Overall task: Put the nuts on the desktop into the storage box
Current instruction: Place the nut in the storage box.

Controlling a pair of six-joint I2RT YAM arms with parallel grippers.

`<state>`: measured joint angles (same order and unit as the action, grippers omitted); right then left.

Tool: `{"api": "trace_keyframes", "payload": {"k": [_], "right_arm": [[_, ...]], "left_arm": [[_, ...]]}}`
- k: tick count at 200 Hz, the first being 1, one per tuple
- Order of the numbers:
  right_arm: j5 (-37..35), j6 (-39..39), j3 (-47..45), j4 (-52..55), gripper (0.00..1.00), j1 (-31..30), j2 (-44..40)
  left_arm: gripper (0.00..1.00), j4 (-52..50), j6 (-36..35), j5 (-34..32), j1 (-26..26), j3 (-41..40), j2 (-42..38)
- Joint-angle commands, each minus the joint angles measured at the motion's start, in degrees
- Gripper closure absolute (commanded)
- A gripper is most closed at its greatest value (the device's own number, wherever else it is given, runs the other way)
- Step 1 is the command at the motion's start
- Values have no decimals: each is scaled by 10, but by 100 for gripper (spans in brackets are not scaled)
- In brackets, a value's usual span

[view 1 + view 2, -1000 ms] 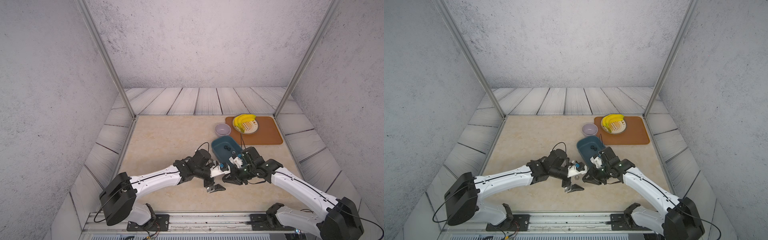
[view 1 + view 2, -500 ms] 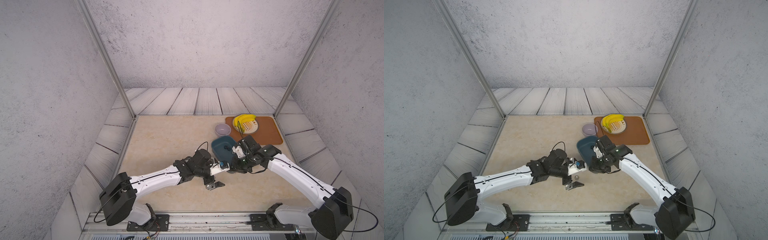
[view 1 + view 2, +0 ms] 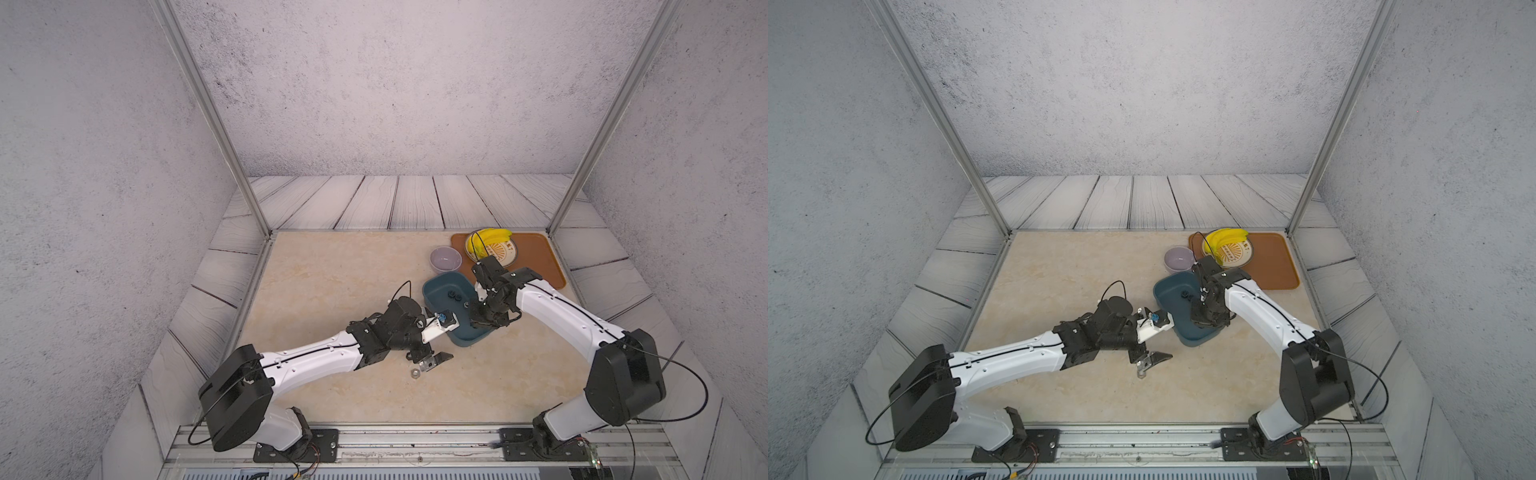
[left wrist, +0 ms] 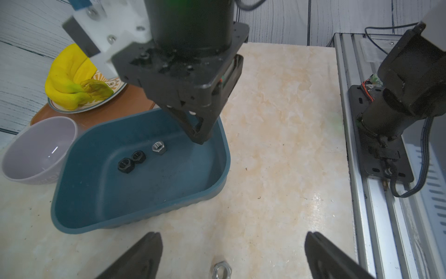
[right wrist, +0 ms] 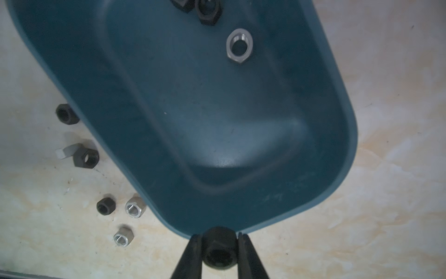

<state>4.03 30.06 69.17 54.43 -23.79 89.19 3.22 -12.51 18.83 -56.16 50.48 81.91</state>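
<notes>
Three nuts (image 4: 159,147) sit in the storage box (image 4: 144,218), right gripper (image 5: 219,238) clamps a black nut (image 5: 218,256) at its 5 o'clock rim, left gripper (image 4: 233,241) gapes over a silver nut (image 4: 222,270) at 7 o'clock; roughly six loose nuts (image 5: 85,157) dot the desktop (image 4: 277,145).

Left arm (image 3: 311,365) and right arm (image 3: 557,316): white shells, black joints, black cables (image 4: 424,157), black tapered pincer fingers (image 4: 144,256)

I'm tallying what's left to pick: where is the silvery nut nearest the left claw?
In the left wrist view the silvery nut lies on the desktop in the gap of the open left claw, on the robot's side of the storage box.
</notes>
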Motion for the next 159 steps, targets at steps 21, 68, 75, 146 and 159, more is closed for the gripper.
{"api": "trace_keyframes", "payload": {"k": [21,68,75,146,159], "right_arm": [[-50,-27,31,-5,84,34,51],[-57,-30,67,-15,87,43,118],[-56,-29,71,-17,87,44,126],[-90,-13,88,-52,89,44,182],[-91,-12,90,-53,89,44,192]], "left_arm": [[2,51,43,-6,-6,-13,27],[2,81,59,-9,-8,-21,41],[2,88,63,-6,-9,-22,43],[2,96,68,7,-12,-23,52],[2,97,68,6,-13,-27,49]]}}
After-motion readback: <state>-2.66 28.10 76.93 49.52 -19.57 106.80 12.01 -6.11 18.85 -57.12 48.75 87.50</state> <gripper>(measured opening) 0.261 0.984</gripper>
